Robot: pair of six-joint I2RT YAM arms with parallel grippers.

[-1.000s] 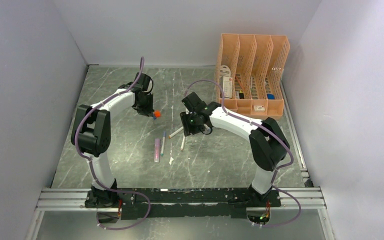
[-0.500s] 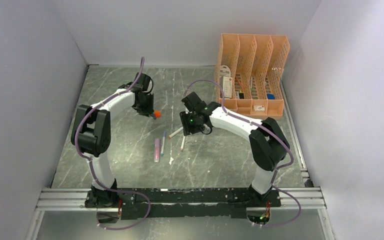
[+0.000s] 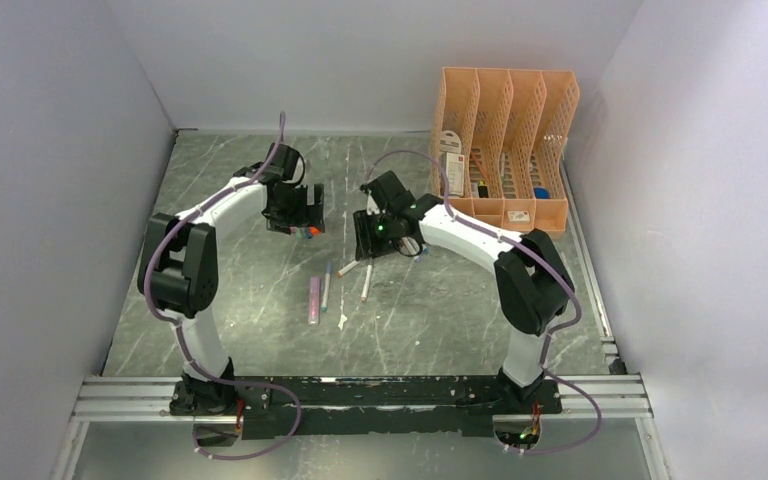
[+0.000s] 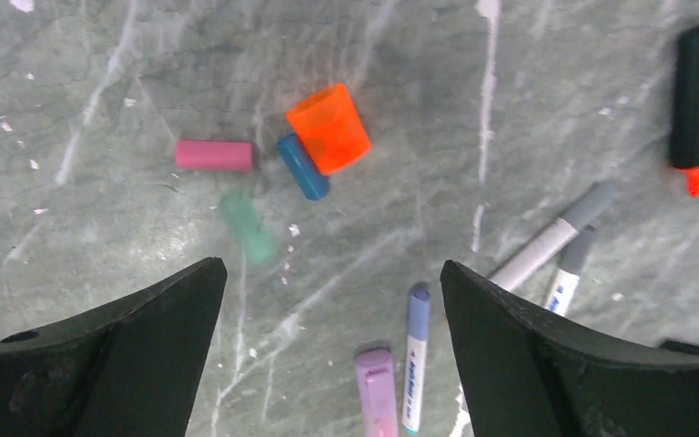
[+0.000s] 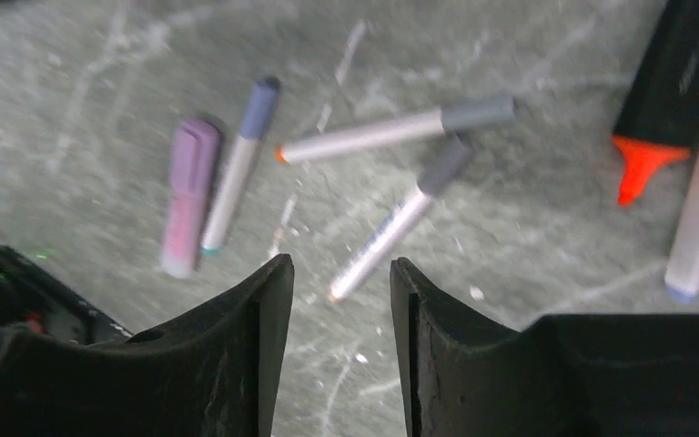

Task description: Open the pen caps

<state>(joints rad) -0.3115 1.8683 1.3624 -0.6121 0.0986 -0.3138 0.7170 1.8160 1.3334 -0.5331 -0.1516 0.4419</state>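
Over the orange cap the left gripper hangs wide open and empty, while off to the cap's right the right gripper shows narrow fingers gripping nothing.

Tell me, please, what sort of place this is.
Probably a robot-lab test cell: white walls box in a marble-patterned tabletop, two arms sit on an aluminium rail, and an orange file organizer stands at the back.

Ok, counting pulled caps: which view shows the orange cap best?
Left wrist: the orange cap lies large and unblocked. The top view shows only an orange speck by the left claw; the right wrist misses it.
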